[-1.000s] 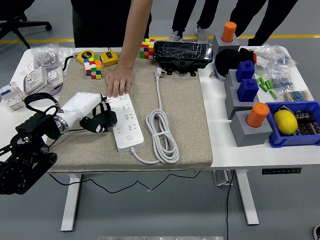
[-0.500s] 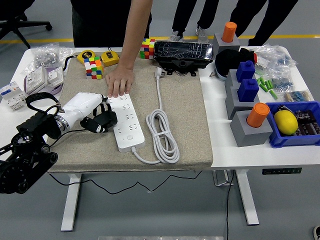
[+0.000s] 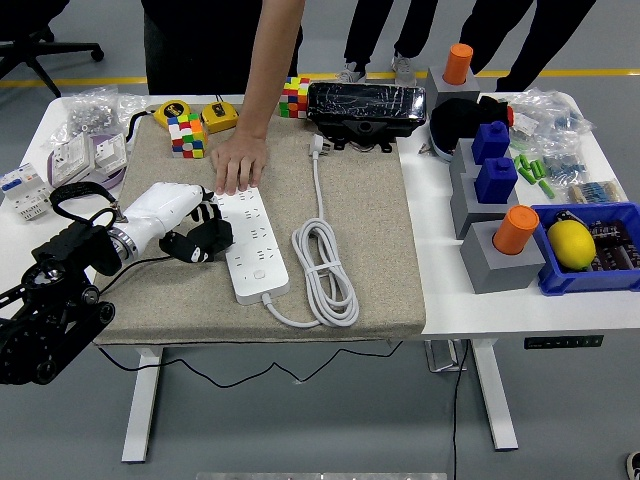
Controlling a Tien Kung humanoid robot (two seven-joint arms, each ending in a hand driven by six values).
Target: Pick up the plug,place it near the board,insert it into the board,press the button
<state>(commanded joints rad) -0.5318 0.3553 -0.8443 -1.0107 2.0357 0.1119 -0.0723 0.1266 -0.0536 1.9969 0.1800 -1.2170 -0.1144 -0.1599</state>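
The left hand (image 3: 196,237) is gripping a black plug (image 3: 208,240) beside the power strip (image 3: 250,245); aligning its prongs squarely over a socket matters.

White board (image 3: 251,245), white cable (image 3: 323,262) — beige mat (image 3: 365,225), yellow lemon (image 3: 572,243), blue bin (image 3: 590,277).

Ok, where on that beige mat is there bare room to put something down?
The mat is bare right of the coiled cord, up to its right edge, and along the near edge. It is crowded around the power strip, with the left hand and a person's hand.
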